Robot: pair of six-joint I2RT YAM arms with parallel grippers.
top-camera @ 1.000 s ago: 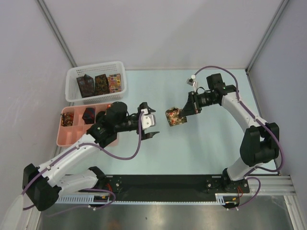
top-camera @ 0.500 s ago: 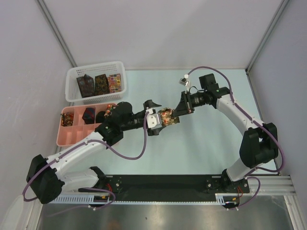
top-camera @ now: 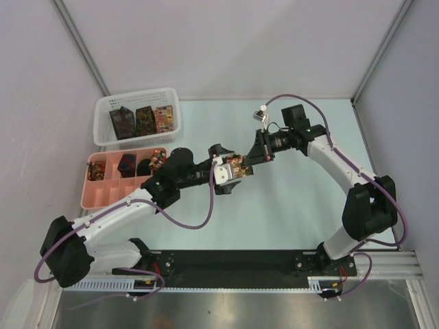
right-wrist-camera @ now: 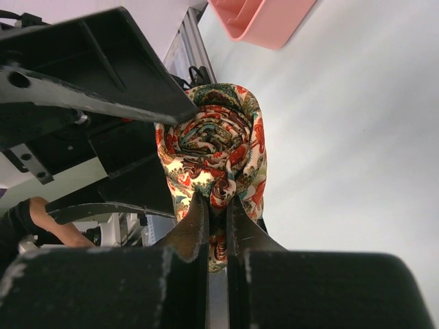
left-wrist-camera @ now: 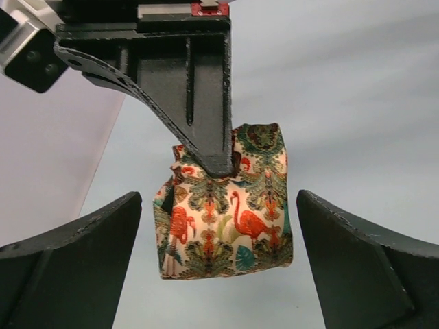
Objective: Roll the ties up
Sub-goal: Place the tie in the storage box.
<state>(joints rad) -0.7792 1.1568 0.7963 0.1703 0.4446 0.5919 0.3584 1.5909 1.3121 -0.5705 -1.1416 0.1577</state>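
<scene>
- The jaws of the right arm (top-camera: 339, 161) are clamped on a rolled cream necktie printed with red flamingos and green leaves (left-wrist-camera: 226, 205). They hold it in the air over the middle of the pale blue-green counter (top-camera: 288, 212).
- In the right wrist view the coil's spiral end faces the camera, and the jaws pinch only a thin edge of the roll.
- The jaws of the left arm (top-camera: 113, 214) stand wide apart, one on each side of the roll. In the left wrist view they touch it on neither side.
- This looks like a handover from right to left, probably bound for the pink plastic compartment tray (top-camera: 103, 197) at the left. That tray sits just near of the white mesh basket (top-camera: 101, 123).
- To do it well, the left jaws should centre on the fat middle of the coil, clear of the right jaws.
- They should then close squarely across the wraps, so that every layer is pressed together.
- The right jaws should let go only once that grip is firm. If they release too soon, or the left jaws catch just the outer layer, the fabric may spring loose.
</scene>
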